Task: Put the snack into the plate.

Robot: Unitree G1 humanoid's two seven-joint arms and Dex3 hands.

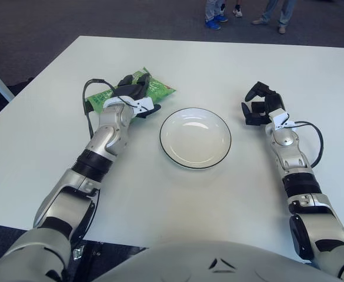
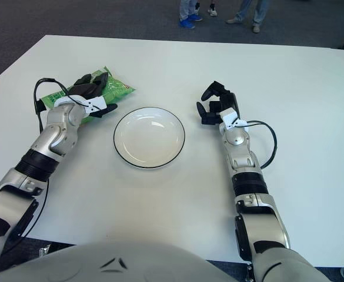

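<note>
A green snack bag (image 1: 157, 88) lies on the white table to the left of an empty white plate with a dark rim (image 1: 195, 164). My left hand (image 1: 137, 97) is on top of the bag, with its dark fingers curled over it and the thumb pointing toward the plate. Part of the bag is hidden under the hand. The bag looks to be still down on the table. My right hand (image 1: 257, 106) shows to the right of the plate with its fingers loosely spread, holding nothing. The bag also shows in the right eye view (image 2: 117, 88).
The white table (image 1: 177, 200) stretches wide on all sides of the plate. People's feet (image 1: 216, 21) stand on the dark floor beyond the far edge. A cable (image 1: 319, 147) loops off my right wrist.
</note>
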